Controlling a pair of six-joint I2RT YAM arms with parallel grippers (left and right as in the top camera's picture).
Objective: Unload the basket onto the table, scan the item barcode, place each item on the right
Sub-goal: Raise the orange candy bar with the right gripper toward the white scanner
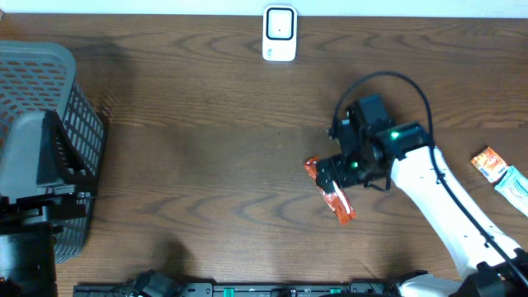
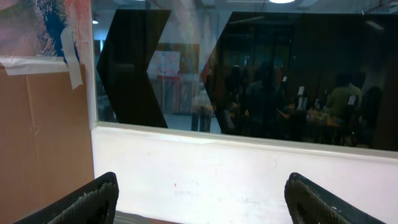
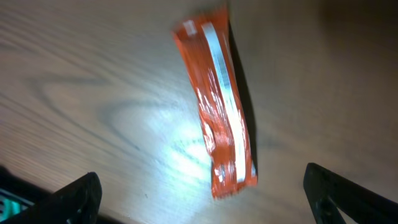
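Where packet (image 3: 217,118) lies, table (image 1: 206,140) spreads wide.

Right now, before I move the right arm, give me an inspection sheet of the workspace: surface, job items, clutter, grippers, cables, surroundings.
Surface: wooden table, with light glare beside the packet in the right wrist view.
Job's things: orange packet lies flat on the table; white scanner stands at the far edge, well apart from it.
Clutter: grey basket at the left edge; small packets at the right edge.
Grippers: right gripper open over the orange packet, not gripping it; left gripper open, empty.
Cables: black cable loops above the right wrist.
Surroundings: white wall and dark window, with people behind the glass.
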